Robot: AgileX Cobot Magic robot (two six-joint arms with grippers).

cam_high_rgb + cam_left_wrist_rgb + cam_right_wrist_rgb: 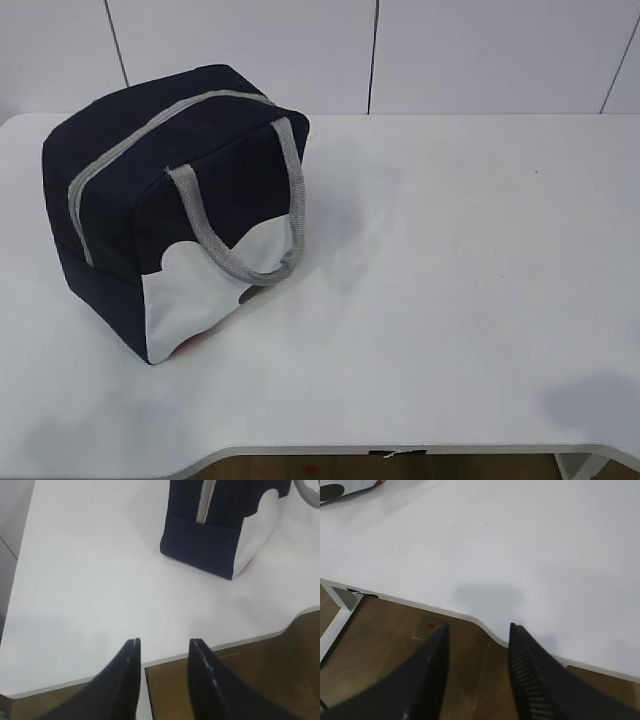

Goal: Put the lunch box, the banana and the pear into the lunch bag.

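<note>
The navy-blue lunch bag (170,210) stands on the left of the white table (450,250), its grey zipper closed and a grey handle hanging over its white front panel. Its lower corner shows in the left wrist view (210,540). The lunch box, the banana and the pear are not in view. My left gripper (164,641) is open and empty above the table's front edge, well short of the bag. My right gripper (477,626) is open and empty above the table's front edge at the right. Neither gripper shows in the exterior view.
The table's front edge has a curved cut-out (400,452) with brown floor (395,650) below. A white panelled wall (400,50) stands behind the table. A white table leg (340,605) shows in the right wrist view.
</note>
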